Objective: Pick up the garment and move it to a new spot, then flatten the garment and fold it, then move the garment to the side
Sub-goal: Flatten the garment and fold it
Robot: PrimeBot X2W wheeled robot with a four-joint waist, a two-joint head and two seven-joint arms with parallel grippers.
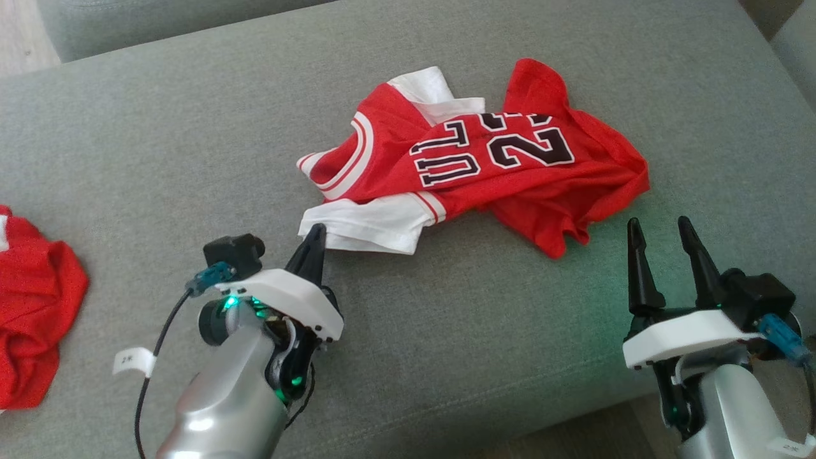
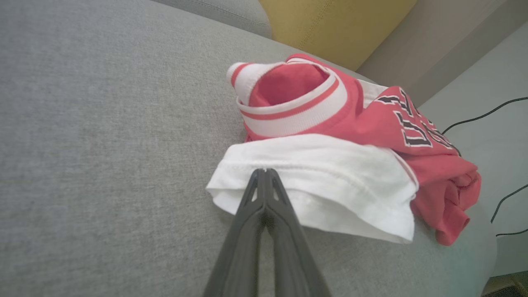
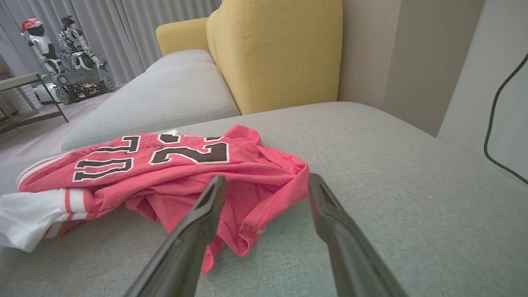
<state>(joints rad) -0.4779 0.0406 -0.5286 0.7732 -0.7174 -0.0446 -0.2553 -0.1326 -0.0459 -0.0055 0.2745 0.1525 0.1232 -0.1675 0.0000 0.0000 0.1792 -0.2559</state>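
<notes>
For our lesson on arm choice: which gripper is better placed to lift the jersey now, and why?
Left. The left gripper is shut, empty, right at the white sleeve of the jersey; the right gripper stands open, short of the red hem.

One numbered jersey (image 1: pixel 484 159), one other red garment (image 1: pixel 32 306), one grey cushion (image 1: pixel 159 127) and two pairs of fingers (image 1: pixel 311 255) (image 1: pixel 639 268).

Reaching in from the lower left with the left gripper (image 1: pixel 315 231): clamped tight, both dark fingers pressed into a single point, holding nothing at the white sleeve edge of the garment (image 2: pixel 330 177). Silver forearm slanting up and to the right, white wrist plate tilted, green light glowing underneath. Over at the lower right, holding the right gripper (image 1: pixel 658 223) low and spread wide, fingers pointing up and slightly left, tips well apart. White wrist plate roughly level, silver forearm rising from the bottom edge.
</notes>
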